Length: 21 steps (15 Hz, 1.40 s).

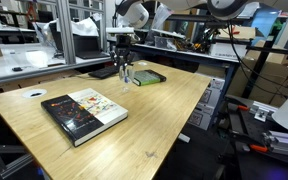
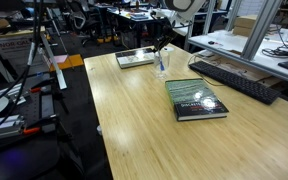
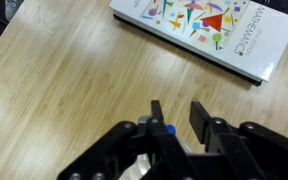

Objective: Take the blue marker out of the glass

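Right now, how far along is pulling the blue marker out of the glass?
Approach looks done: the gripper sits over the glass. In hand: the fingers stand apart around the blue marker, not yet closed. Left: clamp and lift it clear.

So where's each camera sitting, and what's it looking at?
An exterior view: off a table corner, looking across the table at the arm and gripper far off.
An exterior view: beside a long edge, looking along the table at the gripper.
Wrist view: on the arm, looking down at the table; the gripper's fingers show.
All three share the table and gripper.
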Tool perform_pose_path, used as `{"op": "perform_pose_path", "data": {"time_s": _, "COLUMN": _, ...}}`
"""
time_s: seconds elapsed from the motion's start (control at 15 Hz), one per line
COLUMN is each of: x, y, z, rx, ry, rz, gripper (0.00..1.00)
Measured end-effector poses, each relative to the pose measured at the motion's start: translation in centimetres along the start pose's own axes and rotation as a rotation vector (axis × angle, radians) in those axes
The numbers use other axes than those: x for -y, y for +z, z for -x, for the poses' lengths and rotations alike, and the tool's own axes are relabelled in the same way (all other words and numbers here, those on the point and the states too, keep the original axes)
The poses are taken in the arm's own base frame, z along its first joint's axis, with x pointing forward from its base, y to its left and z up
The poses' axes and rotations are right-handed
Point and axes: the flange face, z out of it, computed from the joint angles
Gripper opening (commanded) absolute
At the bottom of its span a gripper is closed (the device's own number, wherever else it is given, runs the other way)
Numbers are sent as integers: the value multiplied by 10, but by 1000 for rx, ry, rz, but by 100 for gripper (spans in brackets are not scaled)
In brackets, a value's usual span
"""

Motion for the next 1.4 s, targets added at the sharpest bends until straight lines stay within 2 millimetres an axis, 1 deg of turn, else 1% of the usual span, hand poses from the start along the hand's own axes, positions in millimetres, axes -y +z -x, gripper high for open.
{"op": "perform_pose_path", "data": {"time_s": 0.13, "x": -1, "y": 2, "z": -1, "rx": 7, "ry": 4, "rz": -1, "gripper": 13}}
{"op": "perform_pose_path", "data": {"time_s": 0.2, "x": -1, "y": 2, "z": -2, "rx": 10, "ry": 6, "rz": -2, "gripper": 16}}
{"op": "perform_pose_path", "data": {"time_s": 0.33, "x": -2, "y": 1, "z": -2, "rx": 12, "ry": 10, "rz": -3, "gripper": 17}}
{"op": "perform_pose_path", "data": {"time_s": 0.4, "x": -3, "y": 0, "z": -2, "rx": 13, "ry": 12, "rz": -3, "gripper": 16}}
{"op": "perform_pose_path", "data": {"time_s": 0.47, "x": -4, "y": 0, "z": -2, "rx": 14, "ry": 14, "rz": -3, "gripper": 14}}
{"op": "perform_pose_path", "data": {"time_s": 0.53, "x": -5, "y": 0, "z": -3, "rx": 14, "ry": 14, "rz": -3, "gripper": 9}}
{"op": "perform_pose_path", "data": {"time_s": 0.6, "x": -6, "y": -2, "z": -2, "rx": 13, "ry": 13, "rz": -4, "gripper": 8}}
{"op": "perform_pose_path", "data": {"time_s": 0.67, "x": -7, "y": -3, "z": -1, "rx": 12, "ry": 12, "rz": -7, "gripper": 2}}
{"op": "perform_pose_path", "data": {"time_s": 0.8, "x": -8, "y": -11, "z": 2, "rx": 7, "ry": 6, "rz": -17, "gripper": 3}}
{"op": "perform_pose_path", "data": {"time_s": 1.2, "x": -16, "y": -48, "z": 17, "rx": -16, "ry": -3, "rz": -54, "gripper": 3}}
{"op": "perform_pose_path", "data": {"time_s": 1.4, "x": -25, "y": -72, "z": 19, "rx": -39, "ry": 7, "rz": -87, "gripper": 3}}
